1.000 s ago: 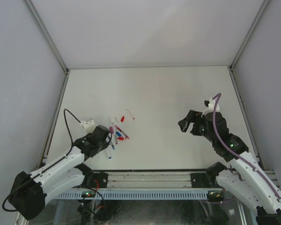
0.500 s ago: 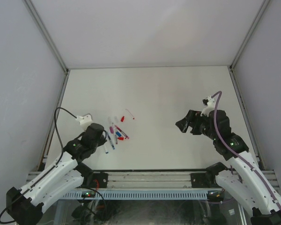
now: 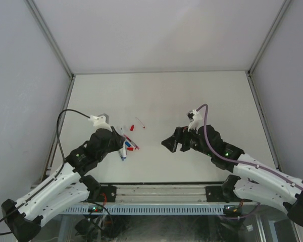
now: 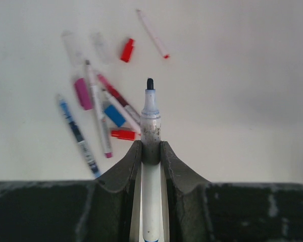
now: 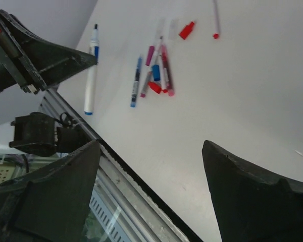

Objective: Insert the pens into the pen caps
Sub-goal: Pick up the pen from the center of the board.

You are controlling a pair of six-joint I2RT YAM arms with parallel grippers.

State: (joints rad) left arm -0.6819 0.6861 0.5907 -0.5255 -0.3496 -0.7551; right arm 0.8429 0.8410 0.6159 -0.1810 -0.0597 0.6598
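Left gripper (image 4: 150,149): dark, rough-surfaced fingers (image 4: 122,171) are clamped on the held pen (image 4: 150,113). It's a round white barrel, uncapped, with a dark nib pointing away from the wrist and grey smudging on the neck just above the grip. In the right wrist view the same pen (image 5: 91,75) shows a blue band near the nib and a blue butt end.

Right gripper (image 5: 150,151): jaws stand wide apart with nothing between them. The fingers (image 5: 50,196) are black and wedge-shaped, hanging over the table (image 3: 192,101), a flat matte white sheet. The gripper sits to the right of the pen pile, well apart from it.

The loose pens (image 4: 91,118) lie in a fanned, partly overlapping pile on the table just beyond the left gripper. They are thin white barrels: one has blue print, one a magenta end, one is dark red.

Mixed into the pile:
- a stubby magenta cap (image 4: 82,93)
- a blue cap (image 4: 113,115)
- a red cap (image 4: 123,134)

A second red cap (image 4: 127,50) lies alone, farther out. A thin pen (image 4: 152,34) with a red end lies near it, not touching. Two pale translucent bits sit beside the pile, too blurred to identify.

The aluminium rail (image 3: 161,190) runs along the near table edge.
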